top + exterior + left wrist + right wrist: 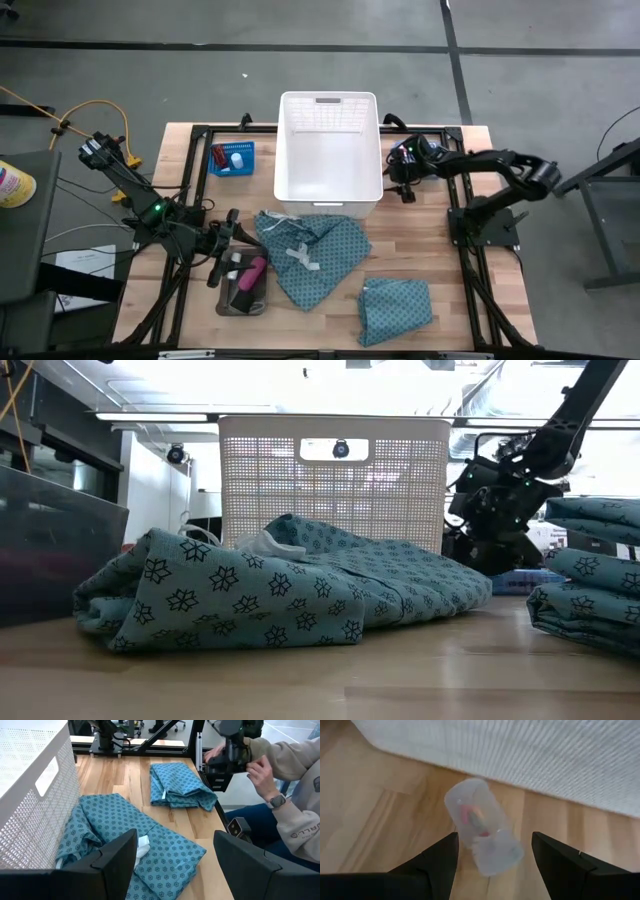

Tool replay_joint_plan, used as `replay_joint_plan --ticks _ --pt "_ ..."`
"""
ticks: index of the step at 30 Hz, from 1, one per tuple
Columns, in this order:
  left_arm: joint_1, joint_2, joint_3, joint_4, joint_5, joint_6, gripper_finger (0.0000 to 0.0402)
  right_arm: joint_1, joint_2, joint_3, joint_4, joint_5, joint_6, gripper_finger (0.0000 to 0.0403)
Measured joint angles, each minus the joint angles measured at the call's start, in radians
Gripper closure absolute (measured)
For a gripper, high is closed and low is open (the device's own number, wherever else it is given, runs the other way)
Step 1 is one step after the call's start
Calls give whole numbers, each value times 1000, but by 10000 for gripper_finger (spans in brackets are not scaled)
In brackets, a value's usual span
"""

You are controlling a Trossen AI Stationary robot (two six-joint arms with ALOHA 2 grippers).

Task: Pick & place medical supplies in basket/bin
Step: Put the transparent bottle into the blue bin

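White slotted basket [328, 150], grey tray [243, 300] holding pink cylinder [252, 272]

Two dark, near-black jointed arms rise from black frame bases. The left arm [130, 185] carries a small green light near its elbow, with thin black cables trailing along it. The right arm [495, 165] has rounded joint housings. Each tool ends in two broad, flat, matte black fingers [117, 857] with angled edges.

Blurred jar, small pieces unclear
Clear container [482, 832] beside white basket [530, 757] is blurred, contents unreadable; blue basket [231, 158] items too small; person [287, 795] cut off by edge.
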Motion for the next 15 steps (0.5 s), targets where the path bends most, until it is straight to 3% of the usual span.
replay_joint_plan --ticks 15 --pt "0 0 0 0 0 0 147 1 60 0 -8 -38 73 163"
